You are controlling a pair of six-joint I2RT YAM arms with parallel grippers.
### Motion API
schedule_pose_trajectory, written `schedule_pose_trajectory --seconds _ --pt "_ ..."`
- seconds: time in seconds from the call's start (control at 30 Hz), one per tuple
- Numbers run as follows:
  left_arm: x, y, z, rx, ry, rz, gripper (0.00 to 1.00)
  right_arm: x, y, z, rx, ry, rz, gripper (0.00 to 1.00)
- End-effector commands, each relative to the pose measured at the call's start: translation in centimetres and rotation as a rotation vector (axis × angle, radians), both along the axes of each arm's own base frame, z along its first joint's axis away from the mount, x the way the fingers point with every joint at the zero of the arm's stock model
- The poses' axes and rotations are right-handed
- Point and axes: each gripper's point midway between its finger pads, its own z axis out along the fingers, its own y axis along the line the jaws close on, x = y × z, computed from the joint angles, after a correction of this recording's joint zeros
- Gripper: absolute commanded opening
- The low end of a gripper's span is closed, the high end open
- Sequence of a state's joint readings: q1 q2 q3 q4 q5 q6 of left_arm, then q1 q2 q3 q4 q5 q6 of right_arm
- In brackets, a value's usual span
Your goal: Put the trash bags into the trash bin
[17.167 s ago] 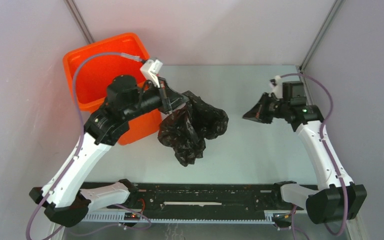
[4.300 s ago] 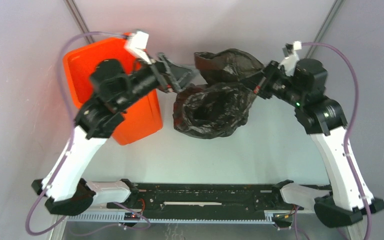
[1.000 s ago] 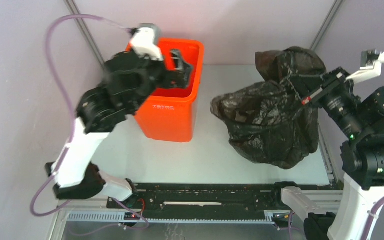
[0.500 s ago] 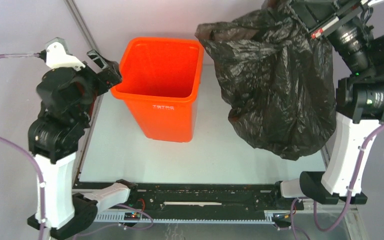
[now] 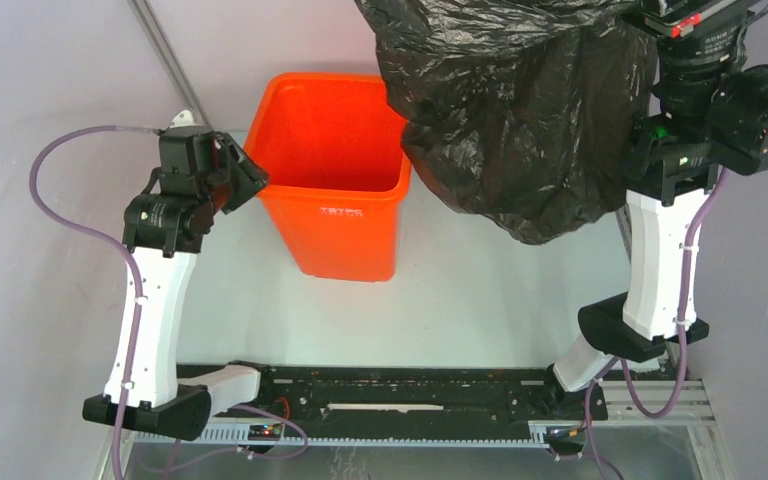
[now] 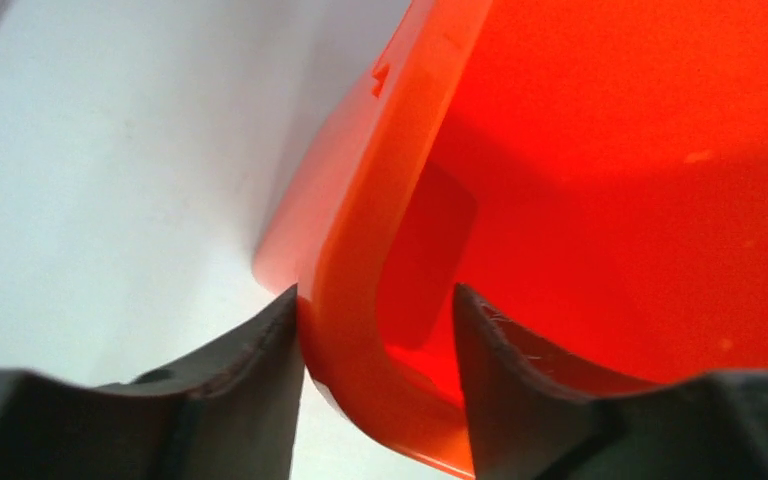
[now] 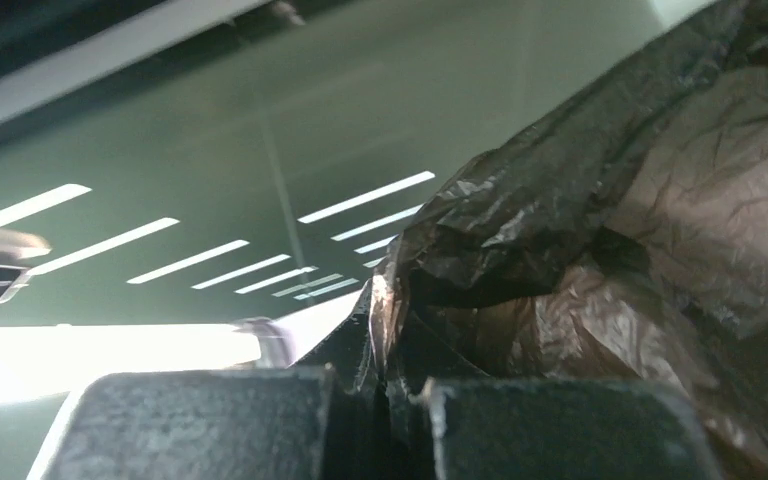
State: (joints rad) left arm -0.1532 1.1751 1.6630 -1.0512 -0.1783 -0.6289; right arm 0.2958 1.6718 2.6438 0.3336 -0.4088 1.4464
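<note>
Bin (image 5: 332, 170): upright on the table (image 5: 480, 300), upper middle of the overhead frame. I see straight into its open mouth, and small raised lettering shows on the side facing the bottom of the frame.
Bag (image 5: 520, 110): hanging in the air at the upper right of the overhead frame, crumpled and glossy, and spreading wider than the bin. Its left edge overlaps the bin's right rim in that view, but I cannot tell whether they touch. Its lowest fold hangs over the table just right of the bin.
Left jaws: released and straddling the bin's left rim. On my left wrist feed, one finger (image 6: 250, 400) sits against the outside of the rim. The other is inside the bin, with a gap showing to the wall.
Right jaws: clenched on a fold of the bag. On my right wrist feed, the two fingers (image 7: 210, 420) meet at lower middle with plastic pinched between them, and the rest of the bag fills the right side.
Left arm (image 5: 155, 290): rises along the left of the overhead frame, with the wrist at the bin.
Right arm (image 5: 660, 250): stands tall at the right, its wrist reaching the top edge.
</note>
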Motion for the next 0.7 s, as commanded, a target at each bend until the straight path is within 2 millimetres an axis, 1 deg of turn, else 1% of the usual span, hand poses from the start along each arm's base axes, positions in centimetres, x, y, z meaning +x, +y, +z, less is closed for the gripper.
schedule_pose_trajectory --seconds 0.0,0.03,0.07,0.1,0.17,0.23,0.37,0.43,0.5,0.6,0.67 --pt "-0.5 -3.5 0.2 -0.121 -0.013 -0.139 0.45 -5.5 -2.7 2.2 0.179 -0.089 0.1 0.0" --pt "-0.8 -4.0 -0.1 -0.138 -0.004 -0.162 0.36 -5.3 -2.5 2.2 0.187 -0.083 0.126 0.0" --pt "-1.2 -4.6 -0.3 -0.157 0.004 -0.184 0.31 -5.1 -2.2 2.1 0.187 -0.079 0.151 0.0" --pt "-1.6 -5.3 -0.4 -0.174 0.01 -0.206 0.27 -5.7 -2.1 2.3 0.186 -0.097 0.17 0.0" --pt "-2.4 -7.1 -0.4 -0.205 0.019 -0.272 0.22 -5.4 -1.3 2.0 0.166 -0.096 0.192 0.0" --pt "-3.3 -8.6 0.1 -0.219 0.019 -0.319 0.16 -5.0 -0.5 1.6 0.148 -0.085 0.214 0.0" --pt "-4.4 -11.1 1.0 -0.319 0.038 -0.371 0.05 -5.7 0.6 1.2 0.095 -0.121 0.164 0.0" --pt "-4.6 -12.0 1.7 -0.347 0.031 -0.393 0.01 -5.5 0.9 0.9 0.086 -0.123 0.162 0.0" --pt "-4.7 -12.9 2.1 -0.358 0.032 -0.423 0.0 -4.1 1.6 0.5 0.087 -0.092 0.206 0.0" --pt "-5.0 -14.4 2.3 -0.381 0.059 -0.473 0.0 -2.3 3.0 0.0 0.094 -0.057 0.267 0.0" --pt "-5.3 -15.2 2.0 -0.376 0.077 -0.504 0.0 -1.7 4.2 -0.2 0.091 -0.054 0.266 0.0"
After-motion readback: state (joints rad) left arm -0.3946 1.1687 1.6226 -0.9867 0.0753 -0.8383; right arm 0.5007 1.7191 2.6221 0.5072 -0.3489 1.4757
